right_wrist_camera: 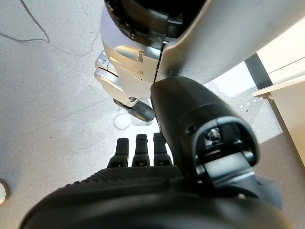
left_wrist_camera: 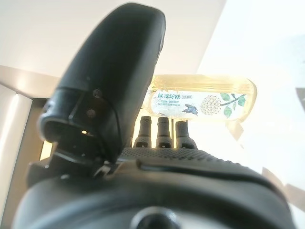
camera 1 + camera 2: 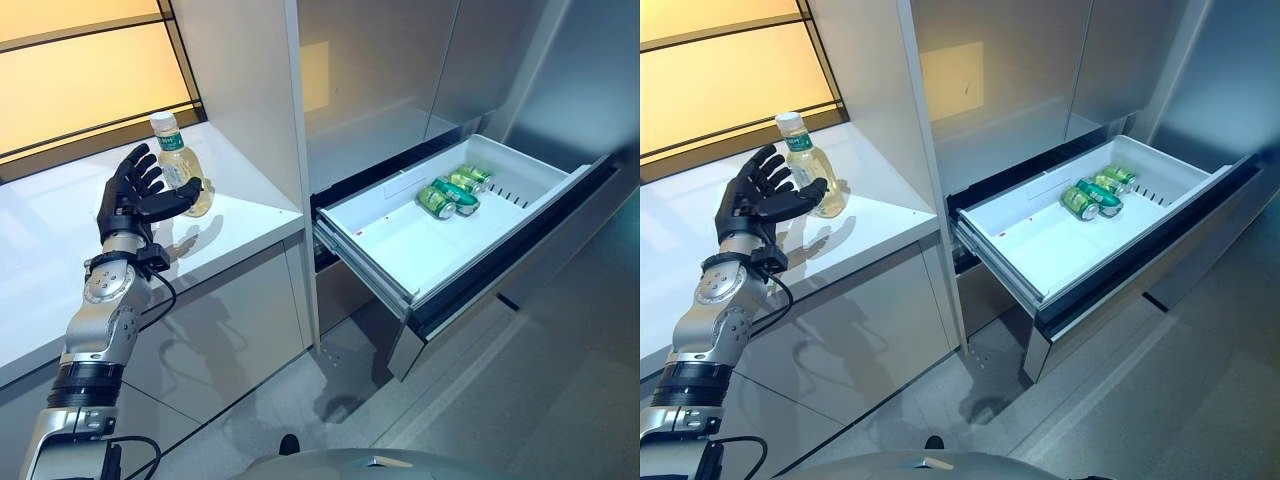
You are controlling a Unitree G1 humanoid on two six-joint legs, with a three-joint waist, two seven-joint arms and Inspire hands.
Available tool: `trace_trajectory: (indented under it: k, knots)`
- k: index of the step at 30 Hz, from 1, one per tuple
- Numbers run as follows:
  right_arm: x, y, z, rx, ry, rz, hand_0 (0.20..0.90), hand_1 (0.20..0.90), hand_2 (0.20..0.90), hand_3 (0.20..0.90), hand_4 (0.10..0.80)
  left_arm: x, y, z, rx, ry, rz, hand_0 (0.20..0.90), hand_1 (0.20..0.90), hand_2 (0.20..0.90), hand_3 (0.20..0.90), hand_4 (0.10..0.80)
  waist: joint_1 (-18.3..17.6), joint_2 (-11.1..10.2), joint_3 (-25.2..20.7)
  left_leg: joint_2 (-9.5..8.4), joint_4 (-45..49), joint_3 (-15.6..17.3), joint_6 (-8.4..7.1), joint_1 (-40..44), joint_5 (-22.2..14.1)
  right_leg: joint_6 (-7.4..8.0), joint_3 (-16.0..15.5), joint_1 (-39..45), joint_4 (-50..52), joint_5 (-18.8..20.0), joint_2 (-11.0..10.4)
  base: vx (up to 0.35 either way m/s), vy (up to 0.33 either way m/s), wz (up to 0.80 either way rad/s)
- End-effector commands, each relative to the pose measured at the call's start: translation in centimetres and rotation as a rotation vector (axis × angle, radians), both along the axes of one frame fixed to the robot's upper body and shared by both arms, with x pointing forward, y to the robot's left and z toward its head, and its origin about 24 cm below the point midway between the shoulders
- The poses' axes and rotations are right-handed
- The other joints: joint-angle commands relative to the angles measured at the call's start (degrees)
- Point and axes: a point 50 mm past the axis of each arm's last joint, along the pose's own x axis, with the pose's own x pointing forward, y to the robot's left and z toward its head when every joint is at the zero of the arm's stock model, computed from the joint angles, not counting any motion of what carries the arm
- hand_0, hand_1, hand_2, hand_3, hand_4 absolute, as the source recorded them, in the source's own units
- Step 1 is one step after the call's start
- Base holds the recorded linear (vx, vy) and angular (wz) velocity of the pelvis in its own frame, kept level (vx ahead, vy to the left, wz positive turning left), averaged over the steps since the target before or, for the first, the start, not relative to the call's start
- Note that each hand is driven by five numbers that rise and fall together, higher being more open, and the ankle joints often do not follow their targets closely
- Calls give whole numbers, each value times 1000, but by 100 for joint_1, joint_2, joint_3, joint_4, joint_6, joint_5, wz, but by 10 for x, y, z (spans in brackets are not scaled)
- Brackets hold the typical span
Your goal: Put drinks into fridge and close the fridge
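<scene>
Left hand (image 3: 135, 195) up at the white tabletop (image 3: 60, 250), fingers (image 3: 140, 165) spread wide and straight, thumb reaching toward the bottle (image 3: 180, 165). The bottle stands upright on the tabletop near the tall white cabinet side (image 3: 240, 90): pale yellow drink, green-and-white label, white cap. Thumb tip sits right at the bottle's side; I cannot tell whether it touches, and nothing is curled round it. In the left wrist view the bottle shows just past the straight fingers.

Fridge drawer (image 3: 400, 250) is pulled out, well to the right of the tabletop. Four green cans (image 3: 452, 192) lie on their sides, close together toward the back of the white tray; the front of the tray is bare.

Right hand (image 1: 157, 181) shows only in its own wrist view, fingers straight, holding nothing, over the grey floor (image 1: 47, 95).
</scene>
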Motion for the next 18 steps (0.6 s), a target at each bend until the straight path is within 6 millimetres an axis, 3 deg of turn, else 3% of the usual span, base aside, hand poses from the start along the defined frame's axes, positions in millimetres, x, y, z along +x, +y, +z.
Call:
trace_trajectory:
  k: [1, 18]
  knots:
    - [22, 25, -3, 103, -42, 75, 900, 900, 900, 900, 800, 25, 3, 88, 88, -287, -23, 900, 900, 900, 900, 800, -32, 28, -149, -344, 41, 10, 203, 652, -1318, 322, 577, -434, 83, 108, -82, 0, 0, 0]
    - [25, 21, -1, 101, -46, 80, 900, 900, 900, 900, 800, 31, -5, 93, 31, -266, -107, 900, 900, 900, 900, 800, -61, 34, -146, -346, 41, 44, 204, 652, -1314, 331, 601, -454, 83, 127, -80, 0, 0, 0]
